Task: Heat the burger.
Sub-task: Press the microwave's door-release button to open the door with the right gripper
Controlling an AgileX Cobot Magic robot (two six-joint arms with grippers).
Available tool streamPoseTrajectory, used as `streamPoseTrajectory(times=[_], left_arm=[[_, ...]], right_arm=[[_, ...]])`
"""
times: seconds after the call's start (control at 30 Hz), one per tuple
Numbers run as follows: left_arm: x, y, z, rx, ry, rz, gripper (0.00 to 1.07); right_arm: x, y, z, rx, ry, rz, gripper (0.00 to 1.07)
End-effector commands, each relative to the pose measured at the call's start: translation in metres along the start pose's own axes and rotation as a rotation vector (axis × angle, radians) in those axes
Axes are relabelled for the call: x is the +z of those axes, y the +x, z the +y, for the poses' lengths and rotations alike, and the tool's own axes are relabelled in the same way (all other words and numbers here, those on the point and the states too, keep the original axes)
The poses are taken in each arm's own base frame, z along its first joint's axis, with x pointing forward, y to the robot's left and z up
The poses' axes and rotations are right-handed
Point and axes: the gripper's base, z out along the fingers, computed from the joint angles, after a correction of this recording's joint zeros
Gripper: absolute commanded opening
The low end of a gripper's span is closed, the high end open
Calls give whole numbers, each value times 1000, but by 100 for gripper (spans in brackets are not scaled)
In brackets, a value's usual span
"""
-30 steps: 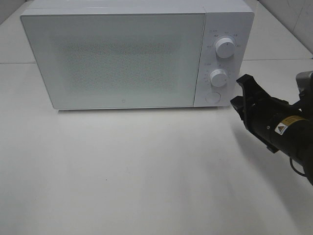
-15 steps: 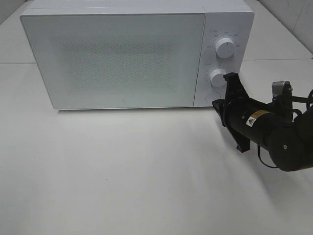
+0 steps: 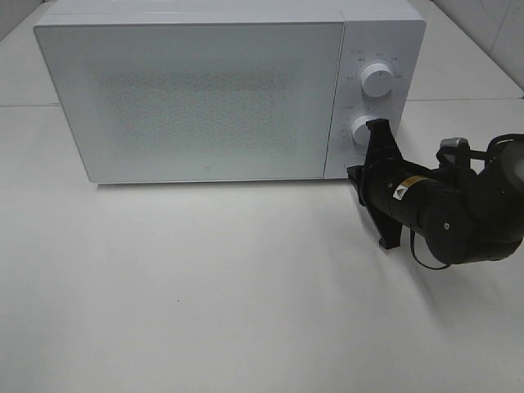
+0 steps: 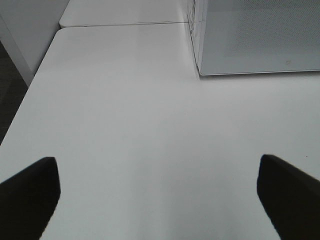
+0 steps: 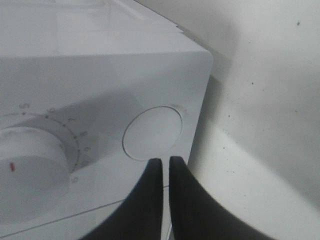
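The burger is out of view. A white microwave (image 3: 196, 98) stands at the back of the table with its door (image 3: 192, 102) closed. My right gripper (image 3: 356, 170) is shut and empty, its tips right at the lower part of the control panel. In the right wrist view the closed fingertips (image 5: 162, 164) sit just at the edge of the round white button (image 5: 152, 132), beside the lower dial (image 5: 30, 160); contact cannot be told. My left gripper (image 4: 160, 200) is open over bare table, with the microwave's left corner (image 4: 200, 70) ahead of it.
Two white dials (image 3: 377, 80) (image 3: 364, 131) sit on the microwave's right panel. The white table (image 3: 205, 286) stretches in front of the microwave. Its left edge (image 4: 20, 110) drops to a dark floor.
My right arm has swung left and turned, bringing its shut gripper from beside the microwave up to the round button on the control panel. The left arm holds still.
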Motion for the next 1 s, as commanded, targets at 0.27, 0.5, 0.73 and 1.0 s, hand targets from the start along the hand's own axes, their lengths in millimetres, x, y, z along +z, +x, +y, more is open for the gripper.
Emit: streamPoseTrajectory(times=[0.27,0.5,0.73,1.0], left_arm=[[-2,1,0,-9,-4,-28,105],[-2,1,0,-9,-4,-28,105],[-2,1,0,-9,-4,-28,105],[-2,1,0,-9,-4,-28,105]], right_arm=[[10,-2,7,21,-4,-29,0],[11,-2,9,20,7,-39,0],[13,-3,12,32,-4,-42,0],[13,-3,12,17,-5,-45,0]])
